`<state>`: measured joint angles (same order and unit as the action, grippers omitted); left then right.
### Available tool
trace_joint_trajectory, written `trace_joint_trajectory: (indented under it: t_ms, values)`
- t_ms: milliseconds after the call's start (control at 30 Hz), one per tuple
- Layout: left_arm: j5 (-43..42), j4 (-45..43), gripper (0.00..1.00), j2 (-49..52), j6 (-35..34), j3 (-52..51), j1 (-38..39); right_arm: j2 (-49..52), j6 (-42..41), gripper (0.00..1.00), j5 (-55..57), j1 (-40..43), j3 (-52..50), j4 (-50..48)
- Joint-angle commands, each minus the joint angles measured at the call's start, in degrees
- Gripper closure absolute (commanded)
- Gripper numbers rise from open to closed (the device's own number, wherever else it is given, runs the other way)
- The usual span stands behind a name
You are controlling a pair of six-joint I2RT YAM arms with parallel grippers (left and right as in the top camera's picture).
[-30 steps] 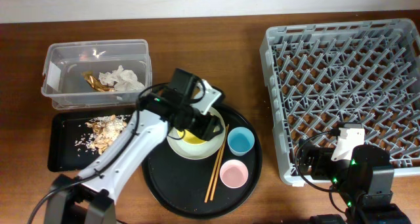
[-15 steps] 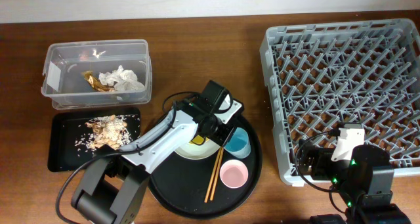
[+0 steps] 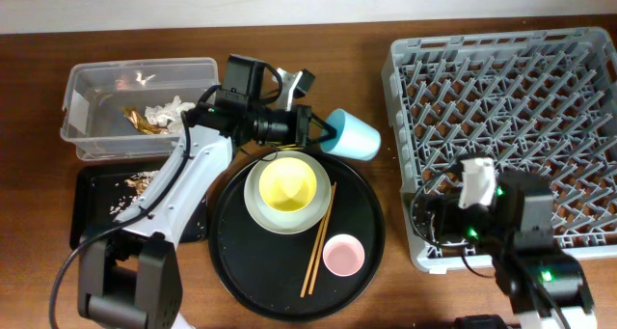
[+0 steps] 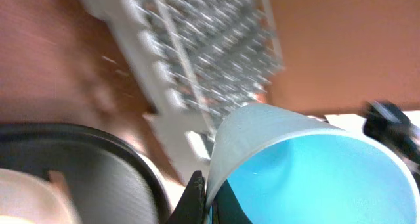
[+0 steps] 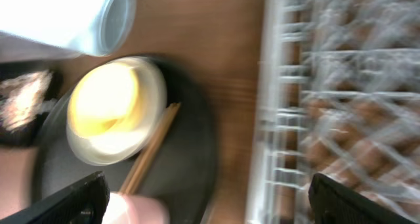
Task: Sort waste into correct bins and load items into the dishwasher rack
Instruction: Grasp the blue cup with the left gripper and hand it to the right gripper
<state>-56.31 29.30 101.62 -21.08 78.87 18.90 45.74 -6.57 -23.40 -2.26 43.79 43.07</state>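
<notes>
Left gripper [image 3: 314,128] is clamped on the blue cup [image 3: 352,134]. The cup is airborne and tipped on its side, over bare desk toward the far edge, between the tub [image 3: 87,78] in the far-left corner and the rack [image 3: 501,68] on the right side. Right gripper [image 3: 430,221] sits by the rack's front-left corner, fingers spread, nothing in them.

Step looks like loading the cup into the rack. Suggest:
- after the handover, carry it right and clear the rack wall before descending
- turn it mouth-down and seat it between pegs [image 3: 482,97] near the rack's left side
- let go with the left gripper only once the right one has hold of it
- bring the cup to the right gripper to hand it over

No brand, label or writing is readable. Both wrist views are blurred.
</notes>
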Motion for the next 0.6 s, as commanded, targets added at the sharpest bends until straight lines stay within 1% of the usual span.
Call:
trace_joint_trajectory:
  t_ms: [0,67,233,367,433,500,567]
  values:
    - [-16.28,-0.2,1.0,-1.25,0.17,0.72,0.59,5.66,7.17,0.02,-22.8,-0.31,0.87,-5.07]
    - [-16.37,-0.22,1.0,-1.25,0.13,0.7,1.16,8.2,9.38,0.02,-30.1,-0.31,0.87,-9.9]
    - [-18.95,-0.17,1.0,-1.25,0.11,0.7,2.67,12.74,9.33,0.02,-31.56,-0.31,0.87,-22.45]
    - [-20.48,-0.15,1.0,-1.25,0.09,0.7,3.23,14.97,9.33,0.02,-31.78,-0.31,0.87,-28.11]
    - [-20.44,-0.15,1.0,-1.25,0.09,0.7,3.23,14.99,9.33,0.0,-35.52,-0.31,0.87,-30.97]
    - [-20.44,-0.17,1.0,-1.25,0.09,0.7,3.23,15.02,9.33,0.09,-38.34,-0.28,0.87,-32.46]
    - [-20.44,-0.17,1.0,-1.25,0.09,0.7,3.23,15.02,9.35,0.11,-38.97,-0.28,0.87,-32.65]
